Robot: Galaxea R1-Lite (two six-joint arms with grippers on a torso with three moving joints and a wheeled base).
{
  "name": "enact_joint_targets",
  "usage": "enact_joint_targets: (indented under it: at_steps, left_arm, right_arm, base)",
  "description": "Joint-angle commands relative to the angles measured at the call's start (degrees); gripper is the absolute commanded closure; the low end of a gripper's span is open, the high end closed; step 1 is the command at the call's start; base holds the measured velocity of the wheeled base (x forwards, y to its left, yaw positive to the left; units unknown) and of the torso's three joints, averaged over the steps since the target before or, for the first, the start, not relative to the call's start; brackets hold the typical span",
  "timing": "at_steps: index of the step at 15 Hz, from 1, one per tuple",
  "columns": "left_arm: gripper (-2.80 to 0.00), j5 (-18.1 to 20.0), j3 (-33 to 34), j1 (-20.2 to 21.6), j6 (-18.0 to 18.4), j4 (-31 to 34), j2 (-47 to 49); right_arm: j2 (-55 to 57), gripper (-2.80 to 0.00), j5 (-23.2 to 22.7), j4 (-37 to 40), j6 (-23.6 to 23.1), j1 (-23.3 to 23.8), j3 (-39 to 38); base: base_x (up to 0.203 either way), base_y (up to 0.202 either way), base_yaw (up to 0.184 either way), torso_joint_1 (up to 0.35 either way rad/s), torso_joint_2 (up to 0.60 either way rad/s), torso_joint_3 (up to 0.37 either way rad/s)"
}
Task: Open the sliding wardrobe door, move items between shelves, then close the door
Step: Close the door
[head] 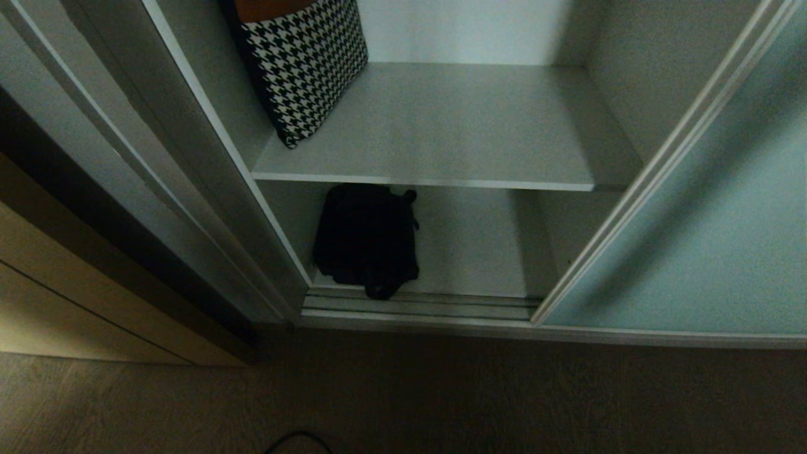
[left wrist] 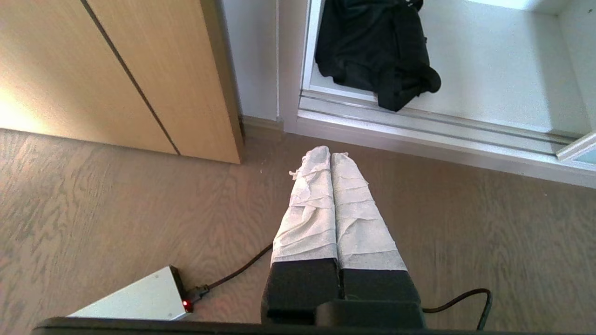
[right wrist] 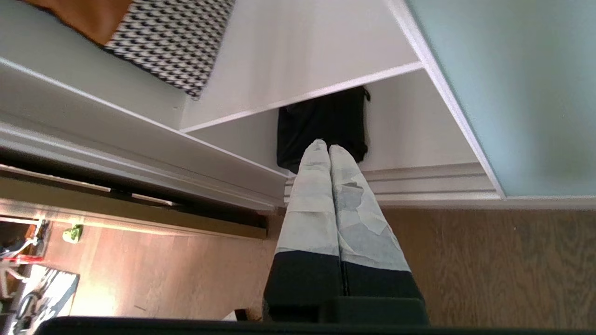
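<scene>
both sets of jaws are pressed shut with nothing between them. left gripper [left wrist: 330,156] hangs low over the wooden floor [left wrist: 116,218], its tape-wrapped fingers [left wrist: 309,218] touching along their length and pointing toward the wardrobe's bottom corner; a silver box [left wrist: 139,298] with a red light and a black cable [left wrist: 237,270] lie on the floor just behind it. right gripper [right wrist: 323,146] is also closed and empty, aimed from outside the wardrobe at the lower compartment, its tips lined up with the black bag without touching it, as far as the wrist view shows. neither arm appears in the head view.

past the floor comes the ribbed silver floor track [head: 416,306]. black bag [head: 369,239] lies slumped on the lower shelf [head: 479,246] at its left side, one floppy corner spilling forward over the track. above it, the upper shelf [head: 454,126] carries the houndstooth bag [head: 306,63] with its orange top, leaning tilted against the left wall of the compartment; the rest of that board is bare.

sliding wardrobe door [head: 706,221], frosted blue-green glass in a slim pale frame, stands slid to the right, leaving the compartment open. on the far left a beige wooden panel [head: 57,296] sits beside the wardrobe frame.
</scene>
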State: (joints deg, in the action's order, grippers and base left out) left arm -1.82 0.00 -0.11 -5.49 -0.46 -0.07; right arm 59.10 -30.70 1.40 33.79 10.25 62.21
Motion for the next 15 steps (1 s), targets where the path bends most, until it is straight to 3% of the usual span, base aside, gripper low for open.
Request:
enact_joint_targets:
  at_steps: [1,4,15]
  left_arm:
    - [0.00,0.0,0.1,0.0,-0.1,0.0,0.1]
    - [0.00,0.0,0.1,0.0,-0.1,-0.1,0.1]
    - [0.00,0.0,0.1,0.0,-0.1,-0.1,0.1]
  right_arm:
    - [3.8,0.00,-0.2,-1.4,0.2,0.0,0.0]
    - [7.3,0.00,-0.2,-5.9,0.2,0.0,-0.3]
    - [14.6,0.00,-0.2,-11.1,0.2,-1.4,0.4]
  base:
    - [0.000,0.000,0.000,0.000,0.00,0.000]
    - [0.000,0.000,0.000,0.000,0.00,0.000]
    - [0.000,0.000,0.000,0.000,0.00,0.000]
